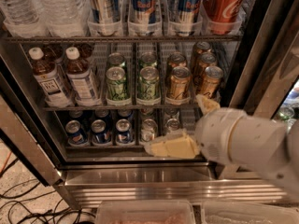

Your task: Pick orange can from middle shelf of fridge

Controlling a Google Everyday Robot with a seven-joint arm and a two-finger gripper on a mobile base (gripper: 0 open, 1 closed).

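Note:
The fridge (pixel 140 175) stands open in front of me with its wire racks in view. On the middle shelf (pixel 93 107) two rows of orange cans stand at the right; the front ones are an orange can (pixel 179 84) and its neighbour (pixel 210 81). My gripper (pixel 174 124) hangs below and just in front of that shelf's right end, on a thick white arm coming in from the right. It is open with nothing in it: one yellowish finger (pixel 170 147) points left over the bottom shelf, and the other fingertip (pixel 204 103) reaches up beside the rightmost orange can.
Green cans (pixel 117 84) and brown tea bottles (pixel 49 80) fill the rest of the middle shelf. Small blue cans (pixel 74 132) sit below; tall cans, water bottles (pixel 18 8) and a red Coca-Cola can (pixel 224 3) above. The dark door frame (pixel 266 69) stands right. Plastic bins (pixel 145 213) and cables (pixel 28 204) lie below.

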